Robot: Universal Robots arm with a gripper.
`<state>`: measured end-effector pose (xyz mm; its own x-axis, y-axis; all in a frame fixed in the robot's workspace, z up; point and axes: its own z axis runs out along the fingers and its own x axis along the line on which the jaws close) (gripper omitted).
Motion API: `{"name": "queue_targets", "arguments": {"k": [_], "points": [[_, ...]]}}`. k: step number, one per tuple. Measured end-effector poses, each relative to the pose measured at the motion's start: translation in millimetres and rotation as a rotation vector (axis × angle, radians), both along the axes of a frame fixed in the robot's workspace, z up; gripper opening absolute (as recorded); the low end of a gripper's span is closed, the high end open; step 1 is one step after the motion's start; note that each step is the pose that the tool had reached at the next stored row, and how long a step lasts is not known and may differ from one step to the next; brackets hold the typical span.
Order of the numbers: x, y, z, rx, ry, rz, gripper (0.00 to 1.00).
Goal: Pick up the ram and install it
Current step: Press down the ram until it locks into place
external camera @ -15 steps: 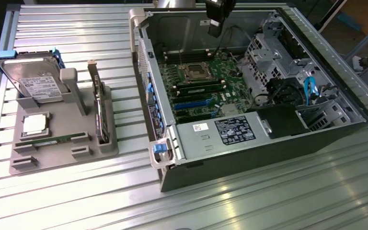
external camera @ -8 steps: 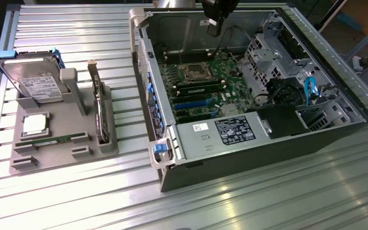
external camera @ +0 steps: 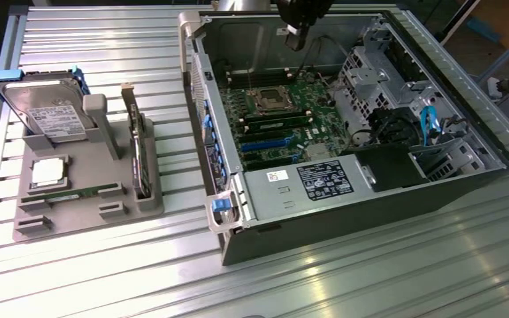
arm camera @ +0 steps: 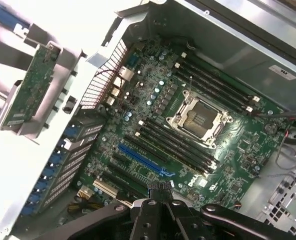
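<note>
In the exterior view, the gripper (external camera: 295, 40) is seen above the open computer case (external camera: 449, 189), over the motherboard (external camera: 281, 122), while a ram stick (external camera: 64, 195) lies in the grey holder (external camera: 87, 215) at the exterior view's left. In the wrist view, the gripper (arm camera: 157, 192) is seen closed with nothing held, above the empty processor socket (arm camera: 197, 117).

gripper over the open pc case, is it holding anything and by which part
Nothing is held: the gripper is shut and empty above the motherboard; a ram stick lies on the grey holder.
</note>
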<state>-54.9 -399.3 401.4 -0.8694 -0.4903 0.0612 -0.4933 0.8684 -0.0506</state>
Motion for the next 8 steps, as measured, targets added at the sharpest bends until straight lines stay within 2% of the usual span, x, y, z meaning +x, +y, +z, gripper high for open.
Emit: {"name": "queue_targets", "arguments": {"k": [5,6,8], "points": [[0.0,0.0,0.0,0.0013,0.0001,-0.096,0.11],[-0.2,-0.1,0.1,0.0026,0.0001,-0.104,0.11],[-1.5,0.0,0.0,0.0092,-0.0015,-0.115,0.11]]}}
